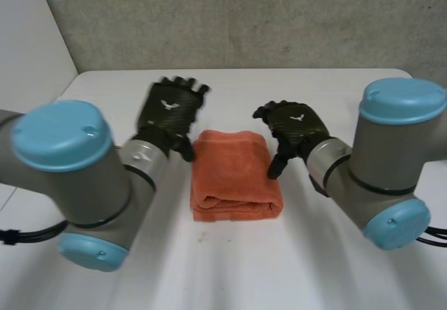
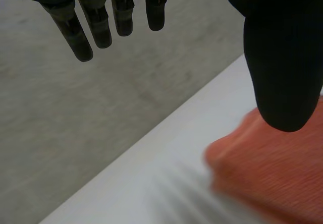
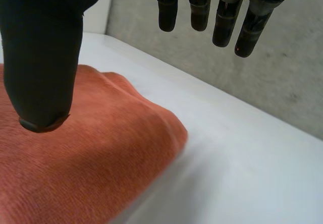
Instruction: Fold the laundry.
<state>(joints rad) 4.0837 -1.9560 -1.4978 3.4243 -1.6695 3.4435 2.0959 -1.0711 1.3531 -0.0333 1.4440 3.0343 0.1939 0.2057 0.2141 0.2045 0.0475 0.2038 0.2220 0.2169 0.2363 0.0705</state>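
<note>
An orange towel [image 1: 236, 177] lies folded into a thick rectangle on the white table [image 1: 230, 275]. The left hand [image 1: 171, 111] hangs at the towel's far left corner, its fingers [image 2: 93, 30] straight, slightly spread, holding nothing. The right hand [image 1: 297, 125] is at the towel's far right edge, its fingers [image 3: 222, 17] likewise loose and apart. Its thumb [image 3: 43, 47] is over the towel, but I cannot tell if it touches.

white table [image 1: 335, 268] with a rounded far corner, standing against a grey wall [image 1: 279, 17]. one item lies directly on it: an orange towel [image 1: 234, 177], folded into a thick rectangular stack, flat at the table's middle.
</note>
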